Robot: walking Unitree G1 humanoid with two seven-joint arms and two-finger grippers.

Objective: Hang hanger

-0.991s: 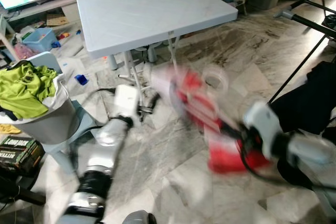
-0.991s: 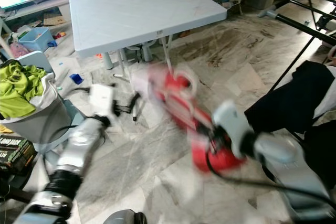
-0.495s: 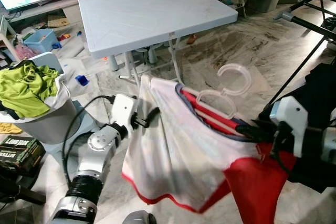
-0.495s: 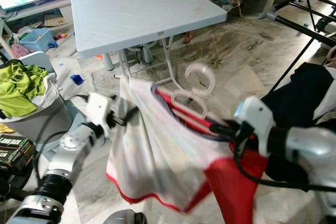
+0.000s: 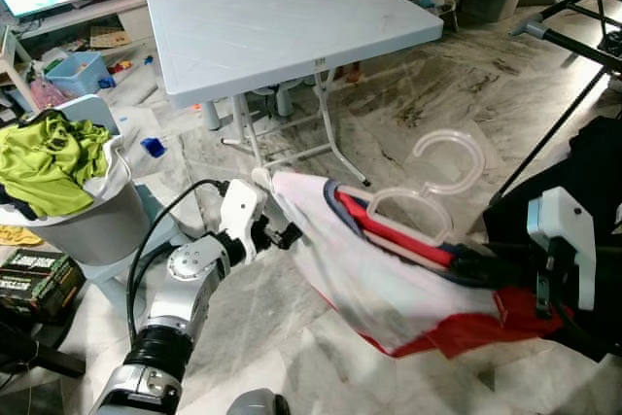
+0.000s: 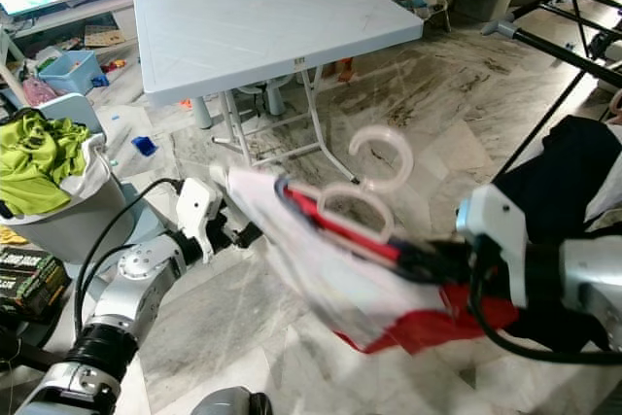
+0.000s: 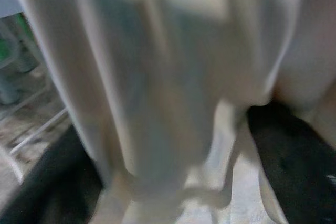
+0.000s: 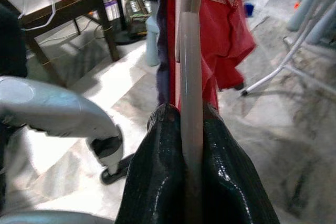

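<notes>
While the right claw (image 5: 465,261) clamps its black fingers (image 8: 157,182) on the shoulder bar of a pale plastic hanger (image 5: 428,196), the garment on it, a white and red shirt (image 5: 379,279), stretches almost level between the two arms above the marble floor (image 5: 437,94). The hanger's open hook (image 6: 384,155) stands up and curls over the middle of the span, with an oval loop just under it. The shirt's white panel faces up and left, and a red part sags below near the right claw.

At the other end, the left claw (image 5: 277,235) sits right at the shirt's white corner; its wrist view is blurred pale cloth pressed close to the lens, so it cannot be told whether those fingers are closed on the cloth or merely touching it.

Behind the stretched shirt stands a light grey folding table (image 5: 282,17) on thin metal legs, its near edge well behind the hanger. To the robot's left, a grey laundry basket (image 5: 83,230) holds a lime green garment (image 5: 49,157). A dark garment (image 6: 564,177) hangs at the right edge, beside the black bars of a rack (image 5: 573,36). The right wrist view also shows a dark wooden side table (image 8: 58,9) on the floor.
</notes>
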